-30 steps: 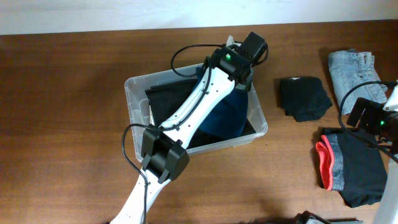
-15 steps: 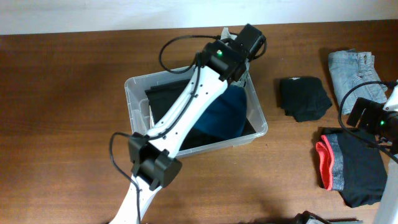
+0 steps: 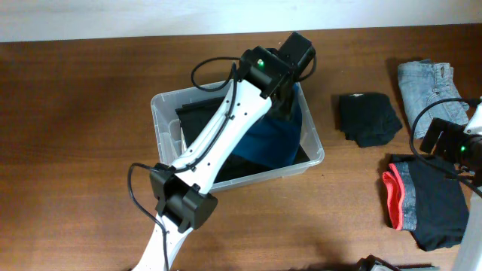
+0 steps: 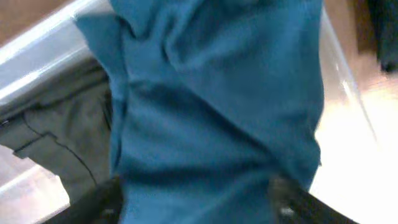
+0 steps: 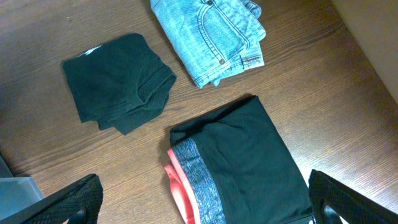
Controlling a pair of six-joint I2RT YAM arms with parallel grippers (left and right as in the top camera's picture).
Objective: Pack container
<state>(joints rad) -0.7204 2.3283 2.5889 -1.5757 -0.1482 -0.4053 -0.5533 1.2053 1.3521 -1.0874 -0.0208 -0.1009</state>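
The clear plastic container (image 3: 160, 114) stands mid-table and holds a dark garment (image 3: 200, 113) and a blue garment (image 3: 273, 141). My left gripper (image 3: 285, 104) reaches over the container's far right corner, directly above the blue garment. In the left wrist view the blue garment (image 4: 211, 106) fills the frame, and the left gripper (image 4: 196, 202) has its fingers spread wide on either side of the cloth. The dark garment (image 4: 62, 137) and the container wall (image 4: 37, 62) show at the left. My right gripper (image 5: 202, 208) is open and empty above the clothes on the right.
On the table right of the container lie a folded black garment (image 3: 367, 117) (image 5: 118, 81), folded jeans (image 3: 425, 83) (image 5: 208, 37), and a black garment with a red and grey band (image 3: 429, 199) (image 5: 242, 162). The right arm (image 3: 452, 147) hovers over them.
My left arm has pulled back toward me over the container and risen a little. The blue garment stays in the container. The right arm has not moved.
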